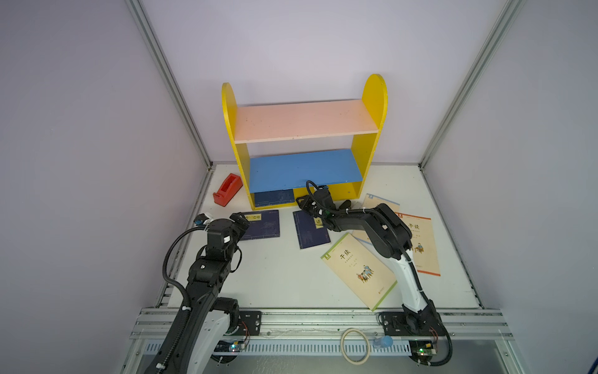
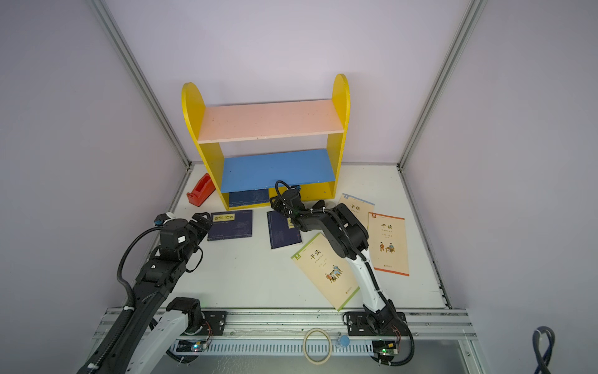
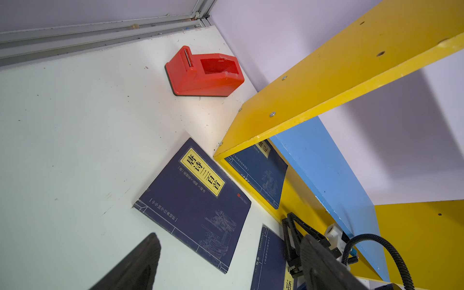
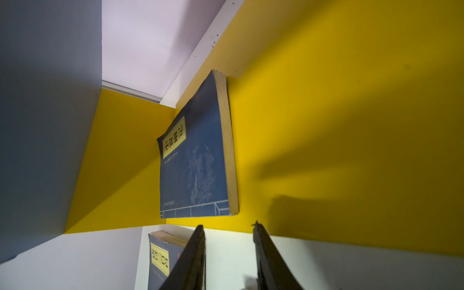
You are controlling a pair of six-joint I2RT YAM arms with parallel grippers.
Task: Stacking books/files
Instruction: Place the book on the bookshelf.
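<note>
Books number six: three small navy ones with yellow labels and three larger cream ones, all lying flat in or around one yellow shelf [image 1: 369,152].

The shelved navy book [image 1: 273,198] lies on the shelf's bottom board at its left end. Its long side seems to follow the shelf's front, though the blue board hides its back part. The left navy book [image 1: 263,226] lies on the table [image 1: 275,275] just in front of that same end, long axis parallel to the shelf's front, label edge toward the shelf. The middle navy book [image 1: 309,234] lies before the shelf's middle, long axis aimed at the shelf with a slight slant, label end nearest it.

The blue-edged cream book [image 1: 380,202] sits closest to the shelf's right foot, largely hidden by the right arm. The orange-edged cream book [image 1: 422,246] lies farther out from that foot, long axis running away from the shelf, title end toward it. The green-edged cream book [image 1: 357,270] is farthest from the shelf and slanted, title end toward it.

One red tape dispenser [image 1: 227,190] stands off the shelf's left end.

The right gripper [image 4: 228,226] is at the bottom board's front edge near the shelved navy book, jaws partly apart with nothing between them. The left gripper [image 1: 242,220] hangs over the left navy book's outer short end, jaws spread wide, grasping nothing.
</note>
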